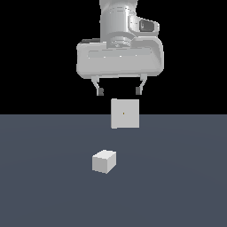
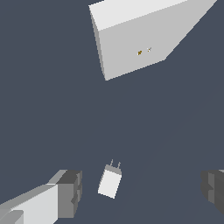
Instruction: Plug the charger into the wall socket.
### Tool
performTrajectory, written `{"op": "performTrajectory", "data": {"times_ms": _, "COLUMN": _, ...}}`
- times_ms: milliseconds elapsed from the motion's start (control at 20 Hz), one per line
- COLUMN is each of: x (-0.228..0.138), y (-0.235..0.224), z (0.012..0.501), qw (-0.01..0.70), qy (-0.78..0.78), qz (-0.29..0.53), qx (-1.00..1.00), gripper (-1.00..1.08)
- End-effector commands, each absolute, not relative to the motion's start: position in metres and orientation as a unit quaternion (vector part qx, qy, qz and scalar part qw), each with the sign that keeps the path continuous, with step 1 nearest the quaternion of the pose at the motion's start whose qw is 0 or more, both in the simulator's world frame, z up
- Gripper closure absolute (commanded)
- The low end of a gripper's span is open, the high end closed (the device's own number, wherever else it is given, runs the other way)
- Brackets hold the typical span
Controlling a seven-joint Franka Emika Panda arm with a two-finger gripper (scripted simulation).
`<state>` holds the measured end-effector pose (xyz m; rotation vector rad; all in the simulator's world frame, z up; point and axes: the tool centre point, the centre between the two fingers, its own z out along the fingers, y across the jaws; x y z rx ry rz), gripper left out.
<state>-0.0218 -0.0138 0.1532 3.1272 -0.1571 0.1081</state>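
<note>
The charger (image 1: pixel 104 161) is a small white cube resting on the grey floor, nearer the camera than the wall socket. In the wrist view the charger (image 2: pixel 110 182) shows two thin prongs on one end and lies between the two fingers, far below them. The wall socket (image 1: pixel 124 113) is a flat upright white plate with a tiny yellowish dot at its centre; the wall socket (image 2: pixel 133 41) also fills part of the wrist view. My gripper (image 1: pixel 119 91) hangs open high above the floor, over both things, holding nothing. Both dark fingertips show clearly.
A flat grey floor (image 1: pixel 177 177) stretches around both objects, with a black background behind it.
</note>
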Motion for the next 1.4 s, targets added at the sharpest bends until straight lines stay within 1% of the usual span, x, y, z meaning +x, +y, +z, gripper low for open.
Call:
{"op": "performTrajectory", "data": {"times_ms": 0, "x": -0.030, "y": -0.012, "z": 0.145, "qw": 0.006, "qy": -0.067, "qz": 0.042, "qx": 0.997, "gripper": -0.92}}
{"op": "performTrajectory", "data": {"times_ms": 650, "x": -0.072, "y": 0.005, "z": 0.091, "qw": 0.016, "qy": -0.165, "qz": 0.087, "qx": 0.982, "gripper": -0.92}}
{"op": "performTrajectory", "data": {"times_ms": 1350, "x": -0.087, "y": 0.015, "z": 0.063, "qw": 0.023, "qy": -0.212, "qz": 0.108, "qx": 0.971, "gripper": -0.92}}
